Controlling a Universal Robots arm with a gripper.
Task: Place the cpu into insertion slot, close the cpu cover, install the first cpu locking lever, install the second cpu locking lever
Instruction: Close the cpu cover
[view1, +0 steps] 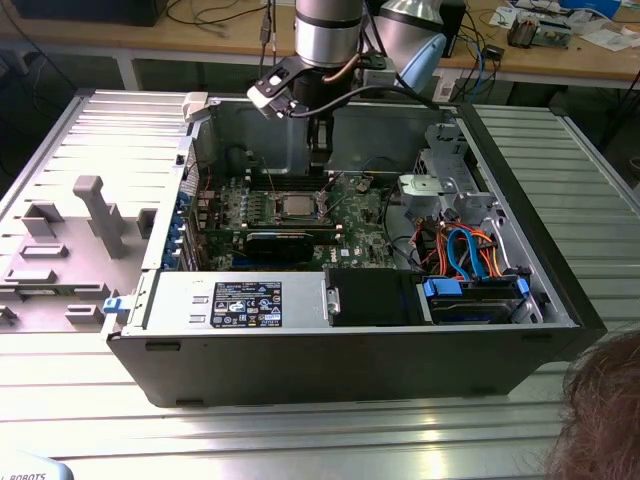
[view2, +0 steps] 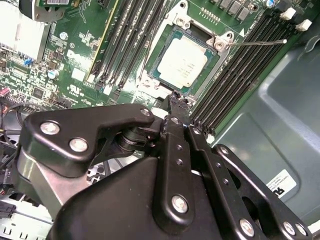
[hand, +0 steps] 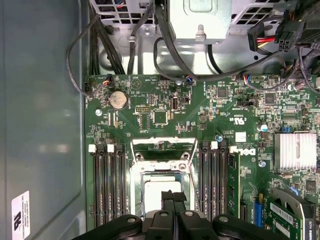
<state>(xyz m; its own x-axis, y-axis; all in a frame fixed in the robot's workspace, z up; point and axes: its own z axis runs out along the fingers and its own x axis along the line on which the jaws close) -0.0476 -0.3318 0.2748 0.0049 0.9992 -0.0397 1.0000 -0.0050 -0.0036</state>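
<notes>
The cpu, a silver-topped square chip, lies in the insertion slot on the green board; it also shows in the exterior view and the first wrist view. The silver cpu cover stands open at one side of the chip. A thin wire locking lever sticks out sideways over the memory slots. My gripper hovers just above the socket's edge, fingers pressed together and holding nothing; its tips overlap the chip in the first wrist view. In the exterior view the gripper hangs inside the case.
Black memory slots flank the socket on both sides. A black card and power supply sit nearer the case front, with drive bays and cables at the exterior view's right. A person's head is at the lower right.
</notes>
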